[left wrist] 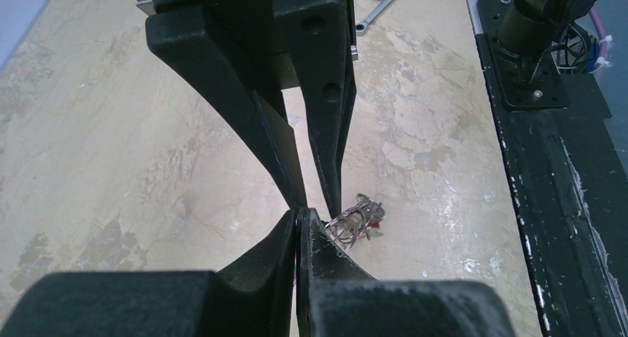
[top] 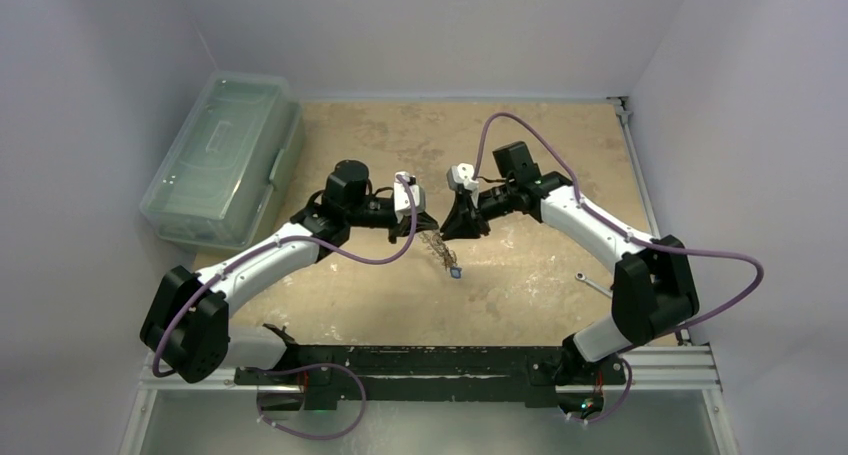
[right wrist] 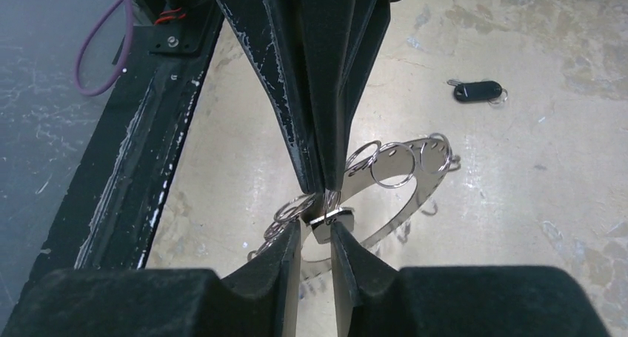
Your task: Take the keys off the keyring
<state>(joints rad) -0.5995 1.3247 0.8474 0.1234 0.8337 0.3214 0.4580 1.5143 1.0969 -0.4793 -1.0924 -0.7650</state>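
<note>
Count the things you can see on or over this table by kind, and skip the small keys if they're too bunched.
Robot arms: 2
Clear plastic box: 1
Spanner: 1
Dark-handled tool: 1
Keyring: 1
Black key tag: 1
Keys: too bunched to count
Total, keys left out: 7

The top external view looks steeply down from above and behind both arm bases, far enough back to take in the whole tabletop (top: 540,275). The left wrist view sits close behind the left fingers (left wrist: 278,248) and faces along them across the tabletop toward the right arm's base (left wrist: 533,70). The right wrist view sits equally close behind the right fingers (right wrist: 285,259), facing the opposite way. All 3 views share the spot where the fingers meet at the keyring (right wrist: 400,175).
</note>
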